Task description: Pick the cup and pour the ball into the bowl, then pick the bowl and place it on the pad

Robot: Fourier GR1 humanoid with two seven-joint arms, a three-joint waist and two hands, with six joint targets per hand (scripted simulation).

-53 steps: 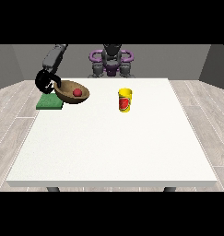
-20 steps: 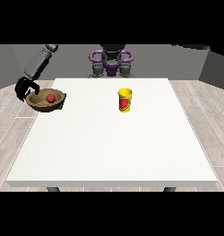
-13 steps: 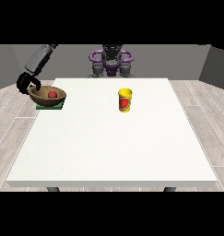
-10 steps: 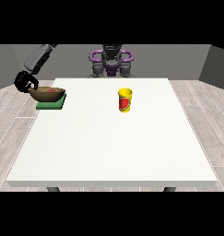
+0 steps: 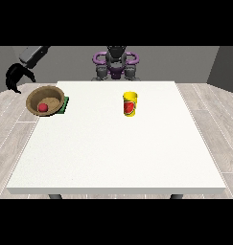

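White table (image 5: 118,143) – bowl (image 5: 44,100) w/ ball (image 5: 42,107), pad (image 5: 64,105)

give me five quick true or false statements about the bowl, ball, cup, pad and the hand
1. The red ball lies in the bowl. True.
2. The cup lies on its side. False: it stands upright on the table.
3. The hand at the view's left holds the bowl. False: it hangs apart from the bowl, up and to the left, holding nothing.
4. The bowl sits over the green pad, which peeks out at its right edge. True.
5. The bowl is at the table's near right corner. False: it is at the far left corner as seen, tilted and overhanging the edge.
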